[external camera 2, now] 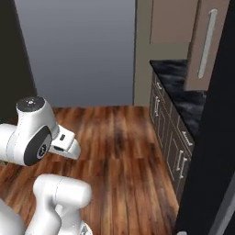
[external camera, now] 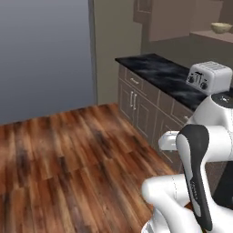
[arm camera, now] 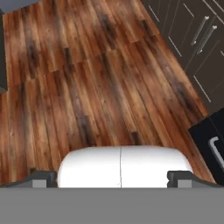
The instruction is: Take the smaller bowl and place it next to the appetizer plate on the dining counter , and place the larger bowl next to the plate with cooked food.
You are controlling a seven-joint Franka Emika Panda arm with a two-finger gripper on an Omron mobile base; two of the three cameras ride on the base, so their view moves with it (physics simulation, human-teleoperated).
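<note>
The gripper (arm camera: 112,179) is seen in the hand view with its two dark fingertips set at the widest spread; nothing is held between them. It is pointed down at the wooden floor (arm camera: 87,87), which suggests a folded travel posture rather than a reach.

One landmark is taken for all positions: the wall counter (external camera: 159,75), a run of cabinet-backed units with a dark marbled top. A white toaster (external camera: 209,77) stands on its near end. Above and behind the toaster, on a raised shelf (external camera: 214,36), the smaller bowl (external camera: 221,27) is visible, pale cream-yellow and upright; it is well apart from the arm. The bowl is judged to be stored there, out of reach from the present base position.

The arm (external camera: 195,173) is folded close to the base, beside the near end of the counter.

The task is judged to be at its start: no bowl has yet been taken. The next step is expected to call for the base to be driven closer to the shelf.
</note>
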